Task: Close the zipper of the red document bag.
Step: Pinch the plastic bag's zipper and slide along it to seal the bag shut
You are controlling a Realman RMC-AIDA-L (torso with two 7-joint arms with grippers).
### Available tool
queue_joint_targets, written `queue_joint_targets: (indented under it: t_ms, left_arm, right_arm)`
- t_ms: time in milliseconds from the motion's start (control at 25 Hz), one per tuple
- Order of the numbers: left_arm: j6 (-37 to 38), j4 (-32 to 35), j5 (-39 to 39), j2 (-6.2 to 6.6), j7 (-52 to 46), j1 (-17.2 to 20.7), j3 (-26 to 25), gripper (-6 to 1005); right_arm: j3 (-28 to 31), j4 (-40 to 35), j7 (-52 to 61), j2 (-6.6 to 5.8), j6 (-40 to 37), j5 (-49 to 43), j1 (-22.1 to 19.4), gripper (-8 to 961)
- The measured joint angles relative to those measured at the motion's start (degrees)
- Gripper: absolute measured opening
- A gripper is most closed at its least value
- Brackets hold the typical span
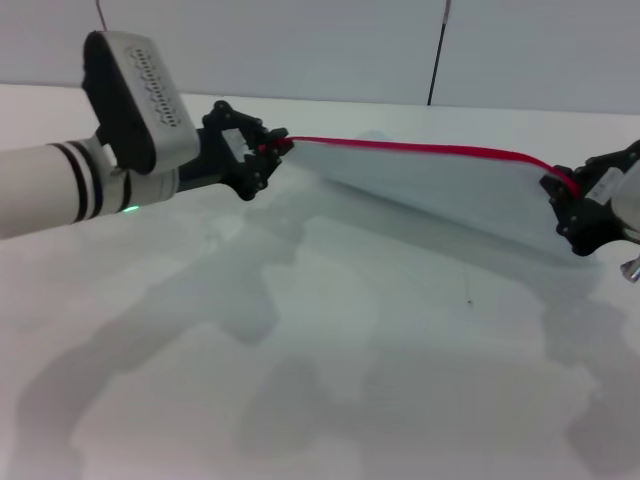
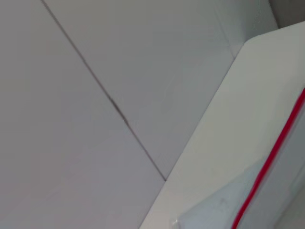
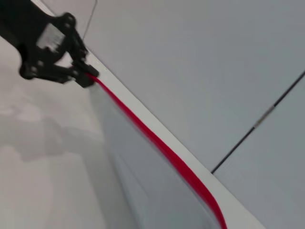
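Above the table (image 1: 330, 380): red document bag (image 1: 440, 195) held up, stretched between both grippers.
Zipper (image 1: 420, 149): along the bag's upper edge.
Left gripper (image 1: 272, 150): pinching the zipper's left end.
Right gripper (image 1: 572, 190): clamped on the bag's right end.

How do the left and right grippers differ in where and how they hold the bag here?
The left gripper pinches the zipper at its far-left end, fully in view. The right gripper grips the right end, higher and nearer, mostly cut off by the frame edge. Both are black and hold the bag raised off the table.
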Motion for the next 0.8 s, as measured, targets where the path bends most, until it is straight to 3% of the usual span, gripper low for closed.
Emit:
queue_joint_targets:
  t_ms: [800]
  left_arm:
    - [-0.23, 0.01, -0.01, -0.2, 0.69, 2.57, -2.54, 85]
  right_arm:
    - [1.21, 1.24, -0.35, 0.0, 0.11, -0.04, -0.21, 48]
